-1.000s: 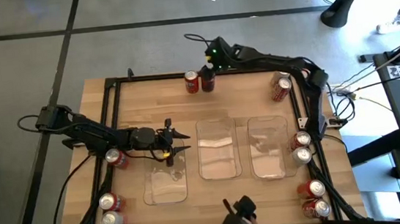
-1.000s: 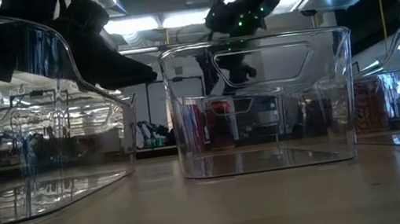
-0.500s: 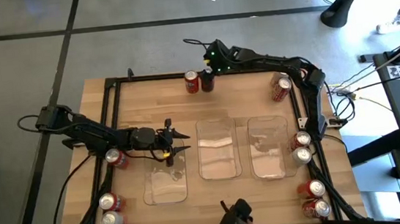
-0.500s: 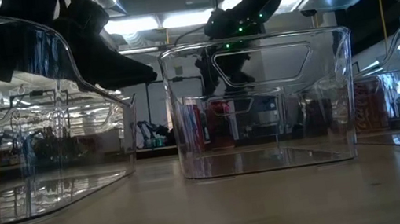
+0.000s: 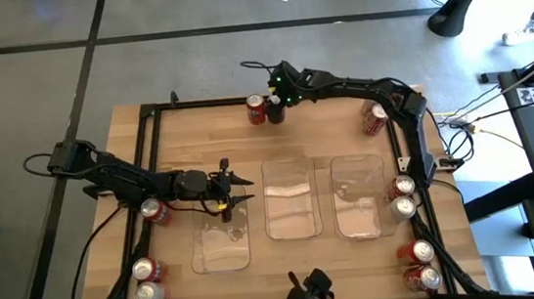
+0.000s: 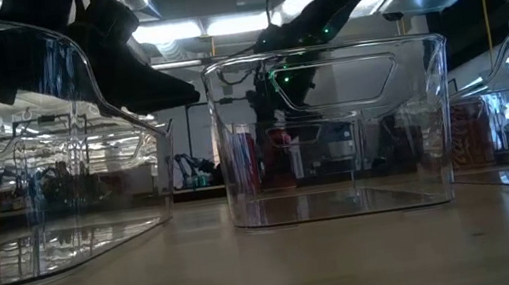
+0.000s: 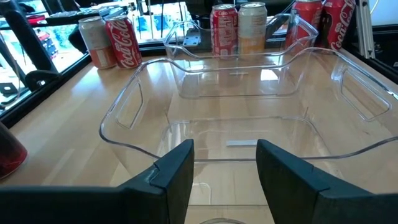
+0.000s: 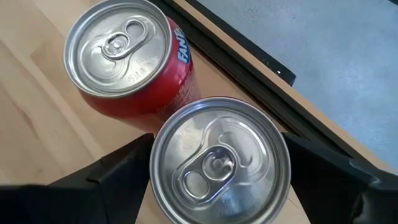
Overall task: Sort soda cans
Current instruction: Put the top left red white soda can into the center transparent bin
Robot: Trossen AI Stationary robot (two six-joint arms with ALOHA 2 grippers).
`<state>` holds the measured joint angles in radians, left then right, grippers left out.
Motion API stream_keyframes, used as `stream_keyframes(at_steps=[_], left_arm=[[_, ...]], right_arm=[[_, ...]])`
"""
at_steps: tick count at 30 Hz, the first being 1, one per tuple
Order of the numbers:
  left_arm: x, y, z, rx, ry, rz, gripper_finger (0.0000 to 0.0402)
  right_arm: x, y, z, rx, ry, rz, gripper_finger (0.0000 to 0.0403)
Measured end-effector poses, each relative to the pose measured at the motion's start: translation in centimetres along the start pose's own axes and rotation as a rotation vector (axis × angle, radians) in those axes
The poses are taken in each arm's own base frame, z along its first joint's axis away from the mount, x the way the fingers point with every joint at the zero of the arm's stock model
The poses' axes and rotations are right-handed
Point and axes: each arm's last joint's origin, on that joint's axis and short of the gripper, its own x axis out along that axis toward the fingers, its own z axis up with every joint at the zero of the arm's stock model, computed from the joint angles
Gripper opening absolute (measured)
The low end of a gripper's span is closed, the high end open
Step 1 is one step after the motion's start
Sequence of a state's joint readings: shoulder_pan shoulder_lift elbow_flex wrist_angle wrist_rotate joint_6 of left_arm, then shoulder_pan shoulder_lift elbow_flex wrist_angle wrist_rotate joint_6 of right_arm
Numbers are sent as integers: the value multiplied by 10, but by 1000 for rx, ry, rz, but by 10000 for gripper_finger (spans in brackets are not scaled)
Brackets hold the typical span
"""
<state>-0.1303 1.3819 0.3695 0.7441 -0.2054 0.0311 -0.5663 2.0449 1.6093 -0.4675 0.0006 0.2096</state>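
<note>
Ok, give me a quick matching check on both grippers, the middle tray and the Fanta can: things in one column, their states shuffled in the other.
1. left gripper
2. right gripper
3. middle clear tray
4. red Fanta can

A. open, astride a silver-topped can at the far edge of the table
B. holds nothing
C. open and empty, just left of the middle clear tray
D. upright, right beside the straddled can

Pairs: 1-C, 2-A, 3-B, 4-D

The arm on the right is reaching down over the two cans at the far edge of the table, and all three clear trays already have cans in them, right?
Not quite. The right gripper does straddle one of the two far-edge cans, but the high view shows all three clear trays empty; no can is inside any of them.
</note>
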Motion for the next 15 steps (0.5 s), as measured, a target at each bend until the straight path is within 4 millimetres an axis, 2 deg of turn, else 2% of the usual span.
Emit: stream_keyframes(at_steps=[10, 15], left_arm=[[0, 0, 0, 2, 0, 0, 164], [0, 0, 0, 2, 0, 0, 164]], right_arm=[[0, 0, 0, -7, 5, 0, 338], [1, 0, -1, -8, 6, -1, 310]])
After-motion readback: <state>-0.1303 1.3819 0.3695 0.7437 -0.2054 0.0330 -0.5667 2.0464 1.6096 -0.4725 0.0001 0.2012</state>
